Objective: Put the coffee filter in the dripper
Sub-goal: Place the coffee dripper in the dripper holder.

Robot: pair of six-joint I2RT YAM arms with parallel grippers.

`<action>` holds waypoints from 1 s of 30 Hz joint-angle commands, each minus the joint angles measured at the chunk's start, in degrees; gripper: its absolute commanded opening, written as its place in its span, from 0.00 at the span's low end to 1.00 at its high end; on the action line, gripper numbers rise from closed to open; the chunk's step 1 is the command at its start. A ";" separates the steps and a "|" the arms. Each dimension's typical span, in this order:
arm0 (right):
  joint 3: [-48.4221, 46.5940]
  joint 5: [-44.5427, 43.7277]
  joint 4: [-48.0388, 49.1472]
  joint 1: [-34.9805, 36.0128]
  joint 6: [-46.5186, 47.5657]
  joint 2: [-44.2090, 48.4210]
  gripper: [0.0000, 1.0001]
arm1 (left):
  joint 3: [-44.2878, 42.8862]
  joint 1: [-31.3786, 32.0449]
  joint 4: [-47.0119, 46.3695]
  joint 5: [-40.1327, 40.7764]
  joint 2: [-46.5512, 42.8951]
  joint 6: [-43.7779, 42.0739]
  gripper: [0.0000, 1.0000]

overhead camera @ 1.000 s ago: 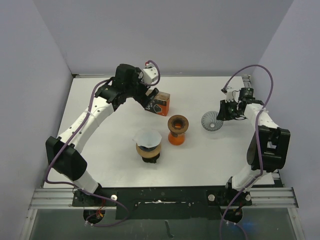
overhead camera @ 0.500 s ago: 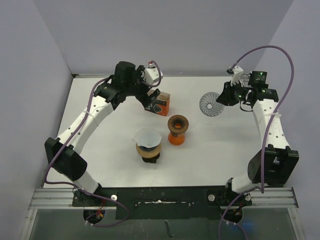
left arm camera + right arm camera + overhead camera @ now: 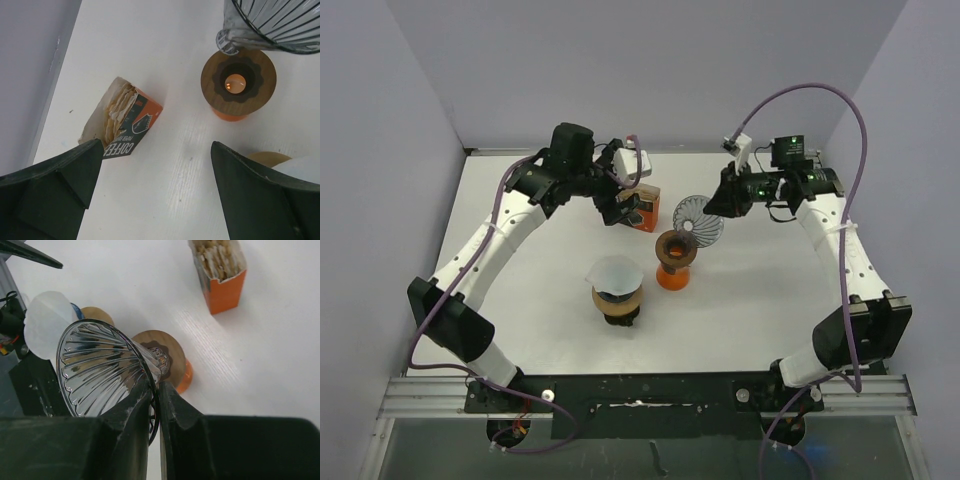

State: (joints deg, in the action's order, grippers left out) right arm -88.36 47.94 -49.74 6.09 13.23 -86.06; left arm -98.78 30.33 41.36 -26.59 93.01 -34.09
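Top view, right pincer: clenched on the rim of the glass dripper, which hangs tilted at the far edge of the orange stand.
Top view, left pincer: released, jaws spread wide at the filter box.
Top view, coffee filter: white paper sitting on a wooden-collared vessel, nearer the arm bases than the stand and apart from the dripper.
Left wrist view, left pincer: both dark fingers stand far apart and hold nothing.
Left wrist view, filter box: standing upright on the white table, papers showing at its open end.
Left wrist view, dripper: narrow end over the wooden top of the stand; contact cannot be told.
Right wrist view, right pincer: fingers pinch the dripper wall, one inside and one outside.
Right wrist view, coffee filter: beyond the dripper, beside the stand; filter box well apart.
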 commanded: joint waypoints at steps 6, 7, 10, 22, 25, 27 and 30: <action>-3.14 2.92 -1.74 5.43 0.55 -3.11 0.00 | -5.09 0.24 5.51 -8.00 -2.16 -6.79 0.88; -3.14 2.87 -1.85 5.58 0.60 -3.41 0.00 | -4.96 0.26 5.72 -7.96 -2.32 -7.05 0.88; -2.97 2.46 -2.03 6.05 0.82 -4.37 0.00 | -4.49 0.31 6.75 -7.99 -2.64 -8.30 0.87; -3.36 0.73 -4.66 7.26 1.54 -7.81 0.00 | -5.31 4.81 11.79 -4.50 -1.04 -14.06 0.84; -3.72 0.09 -5.14 7.24 1.28 -8.68 0.00 | -6.03 6.11 13.69 -4.51 -0.47 -16.07 0.82; -4.19 -0.46 -5.45 7.26 1.04 -9.06 0.00 | -6.86 7.14 15.11 -4.62 0.07 -17.78 0.81; -4.92 -1.32 -5.79 7.29 0.59 -9.67 0.00 | -8.08 8.32 17.23 -5.43 0.86 -20.71 0.80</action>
State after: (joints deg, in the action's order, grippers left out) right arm -89.93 46.92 -55.27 12.91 14.55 -95.24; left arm -102.59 37.28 55.07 -30.28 93.25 -49.50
